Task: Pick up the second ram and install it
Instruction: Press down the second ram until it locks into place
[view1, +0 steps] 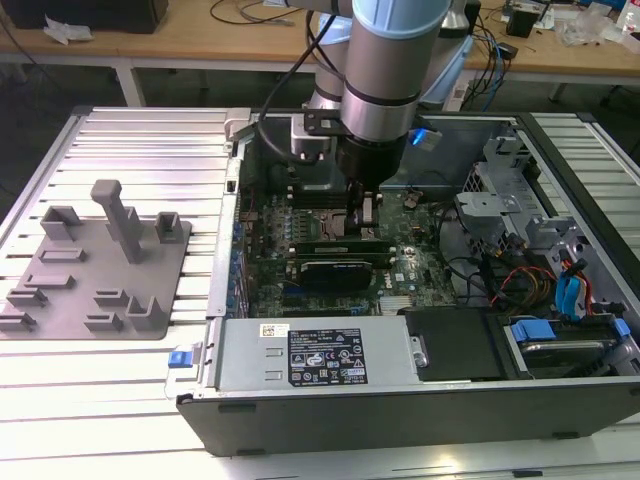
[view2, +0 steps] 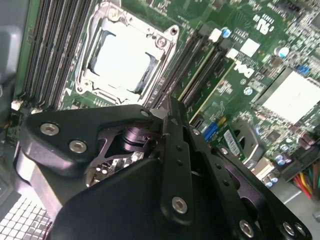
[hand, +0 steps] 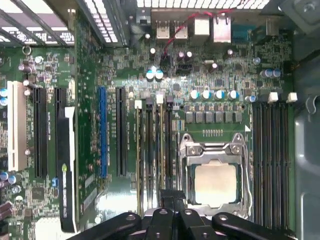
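As my gripper (hand: 170, 200) hovers low over RAM slots (hand: 150, 150) beside CPU socket (hand: 215, 182), fingers look pressed together on ram (view2: 172, 117) edge: seating step; next needs straight push into slot.

PSU label (view1: 327, 357): print too small to read.
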